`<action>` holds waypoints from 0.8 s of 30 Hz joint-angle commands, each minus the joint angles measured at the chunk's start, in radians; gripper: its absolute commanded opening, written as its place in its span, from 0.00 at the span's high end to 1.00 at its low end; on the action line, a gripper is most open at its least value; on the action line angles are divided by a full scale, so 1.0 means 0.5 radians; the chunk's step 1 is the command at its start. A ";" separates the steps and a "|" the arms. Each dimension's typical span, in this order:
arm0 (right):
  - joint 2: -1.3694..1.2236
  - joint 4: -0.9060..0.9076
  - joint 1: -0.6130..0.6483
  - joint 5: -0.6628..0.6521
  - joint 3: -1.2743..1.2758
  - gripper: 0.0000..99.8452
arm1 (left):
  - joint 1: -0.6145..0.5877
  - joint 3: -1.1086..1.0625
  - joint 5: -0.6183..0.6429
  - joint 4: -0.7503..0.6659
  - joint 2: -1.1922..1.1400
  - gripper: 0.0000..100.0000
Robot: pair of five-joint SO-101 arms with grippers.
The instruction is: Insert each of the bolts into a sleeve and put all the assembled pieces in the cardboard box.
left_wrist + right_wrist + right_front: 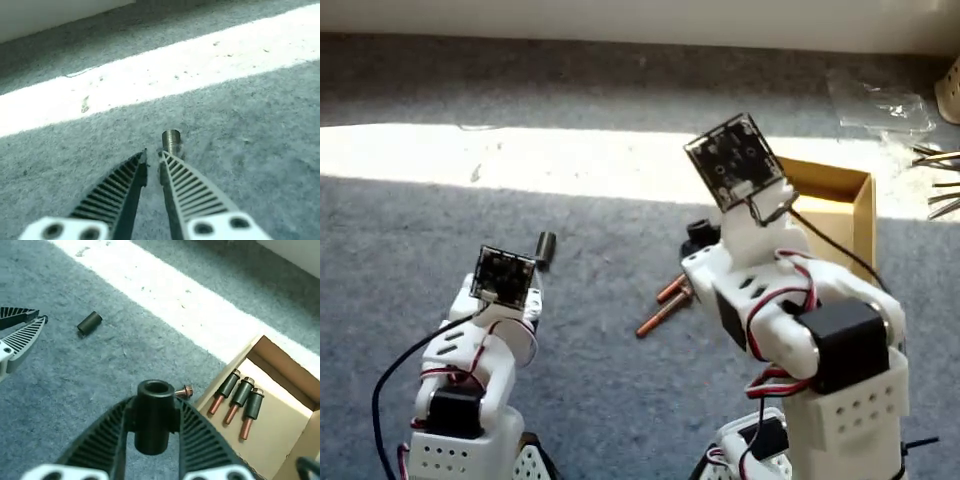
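Note:
My right gripper point(152, 402) is shut on an upright black sleeve point(151, 422), held above the carpet; the high view shows this sleeve point(700, 233) left of the cardboard box point(860, 215). Three bolt-and-sleeve pieces point(239, 396) lie in the box point(280, 440). Two copper bolts point(665, 303) lie on the carpet below the held sleeve, and one bolt head point(184, 391) shows just past it. A second dark sleeve point(171, 141) lies on the carpet right off the tips of my left gripper point(153, 159), which is shut with nothing in it. The same sleeve point(90, 322) lies near that left gripper point(41, 320).
The floor is grey carpet with a sunlit strip point(520, 160) across the back. A clear plastic bag point(880, 105) and some thin metal parts point(935, 185) lie at the far right. A pale wall runs along the back.

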State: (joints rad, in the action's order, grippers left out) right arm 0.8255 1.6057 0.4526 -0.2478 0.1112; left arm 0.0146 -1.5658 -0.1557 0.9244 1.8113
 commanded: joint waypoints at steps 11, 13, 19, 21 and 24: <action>1.036 -0.486 -0.081 0.003 1.211 1.00 | 0.158 0.324 -0.110 0.307 0.011 0.94; 1.125 -0.489 -0.081 0.003 1.327 1.00 | 0.161 0.324 -0.110 0.307 0.011 0.94; 1.367 -0.628 -0.081 0.003 1.606 1.00 | 0.330 0.388 -0.193 0.359 -0.087 0.94; 1.416 -0.686 -0.094 0.003 1.714 1.00 | 0.351 0.462 -0.196 0.350 -0.241 0.94; 1.438 -0.763 -0.213 0.003 1.846 1.00 | 0.354 0.621 -0.196 0.347 -0.548 0.94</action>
State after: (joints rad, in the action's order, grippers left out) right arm 1.5282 1.2820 0.3974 -0.2478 1.0088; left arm 0.1726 -1.3571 -0.2463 1.0994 1.6732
